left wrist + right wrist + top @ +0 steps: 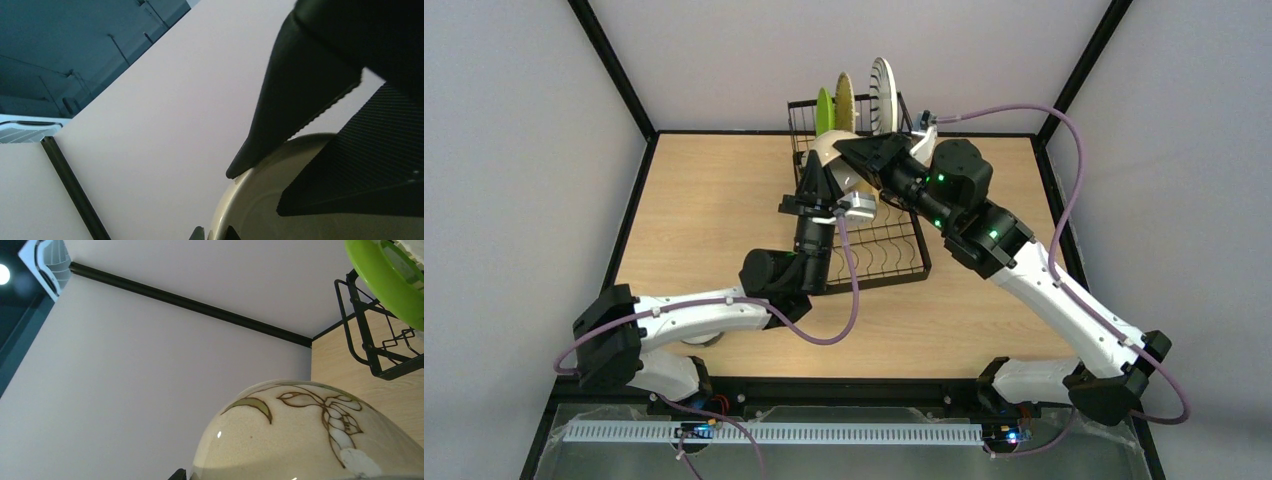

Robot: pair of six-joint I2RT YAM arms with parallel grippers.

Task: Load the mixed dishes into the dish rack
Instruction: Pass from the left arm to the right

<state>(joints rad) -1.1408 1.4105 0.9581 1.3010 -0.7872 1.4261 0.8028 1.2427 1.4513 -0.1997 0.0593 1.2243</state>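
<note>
two tools at one bowl (828, 150): left tool (815, 168) pinches its rim, right tool (851, 150) spread, can't tell. prob best: lower slow into dish rack (904, 262), clear of green plate (824, 108).

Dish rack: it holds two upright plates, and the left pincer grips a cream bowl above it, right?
No, three: the top external view shows a green plate, a bamboo plate and a striped plate upright in the dish rack. The left pincer grips the cream bowl above it.

A robotics lab test cell: plain white panels (514, 150) in black framing (614, 66) enclose a wooden table (704, 200), with an industrial ceiling (50, 40) beyond.
</note>
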